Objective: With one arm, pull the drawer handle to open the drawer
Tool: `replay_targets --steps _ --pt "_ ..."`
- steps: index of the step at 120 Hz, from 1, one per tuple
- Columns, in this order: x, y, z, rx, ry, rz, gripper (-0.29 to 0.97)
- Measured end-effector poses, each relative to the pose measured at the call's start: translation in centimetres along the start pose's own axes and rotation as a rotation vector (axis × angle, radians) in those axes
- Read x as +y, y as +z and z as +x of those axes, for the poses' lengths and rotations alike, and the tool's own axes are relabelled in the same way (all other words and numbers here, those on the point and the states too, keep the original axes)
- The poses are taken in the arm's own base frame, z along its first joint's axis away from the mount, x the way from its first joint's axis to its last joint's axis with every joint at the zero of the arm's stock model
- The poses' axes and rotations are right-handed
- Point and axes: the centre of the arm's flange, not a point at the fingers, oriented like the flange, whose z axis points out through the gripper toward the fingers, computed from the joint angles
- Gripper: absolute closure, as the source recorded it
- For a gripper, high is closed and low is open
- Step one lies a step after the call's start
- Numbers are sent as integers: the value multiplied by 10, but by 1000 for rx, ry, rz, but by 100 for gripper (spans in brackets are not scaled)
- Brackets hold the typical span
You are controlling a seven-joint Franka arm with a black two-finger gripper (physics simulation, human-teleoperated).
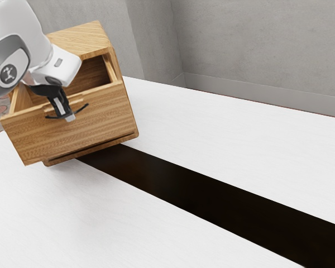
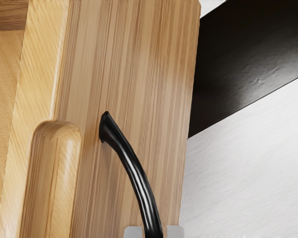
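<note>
A: Status, starting at the exterior view's left?
B: We have the arm (image 1: 14, 53) coming in at the upper left; white shell, hand angled down onto the drawer front; our gripper (image 1: 68, 114) sits on the black handle (image 1: 82, 106), roughly at its middle.
A: Fingers?
B: Closed narrow on the handle; the wrist view gives us two pale pads (image 2: 132, 231), one on each side of the bar, both touching it; nothing else in the grip.
A: And the drawer?
B: The drawer (image 1: 84, 131) stands partway out of the wooden cabinet (image 1: 84, 36); we see its open top, an inner side wall and bare wood inside behind the front panel; how much of its length sits inside the cabinet, we cannot tell.
A: Anything beside the handle?
B: In the wrist view a rounded recess is cut into the front panel's top edge just beside the handle, running alongside it; one end of the handle meets the panel, then the bar curves off toward our pads.
A: Further right?
B: The cabinet sits on the white table (image 1: 240, 134); a black strip (image 1: 212, 201) starts at the cabinet's base and runs diagonally to the exterior view's lower right, splitting the white top in two; the wrist view shows us the same strip and white top past the edge of the drawer front.
A: Background?
B: Grey wall (image 1: 257, 39) behind the table's far edge, with a baseboard along its foot.
</note>
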Motion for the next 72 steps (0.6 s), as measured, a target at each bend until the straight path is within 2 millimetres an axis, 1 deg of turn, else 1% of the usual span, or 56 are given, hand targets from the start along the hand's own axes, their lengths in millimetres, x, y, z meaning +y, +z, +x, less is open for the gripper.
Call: replay_targets --steps 54,72 --pt "33 -15 -6 5 4 7 79" --pt "37 -18 -7 7 0 8 79"
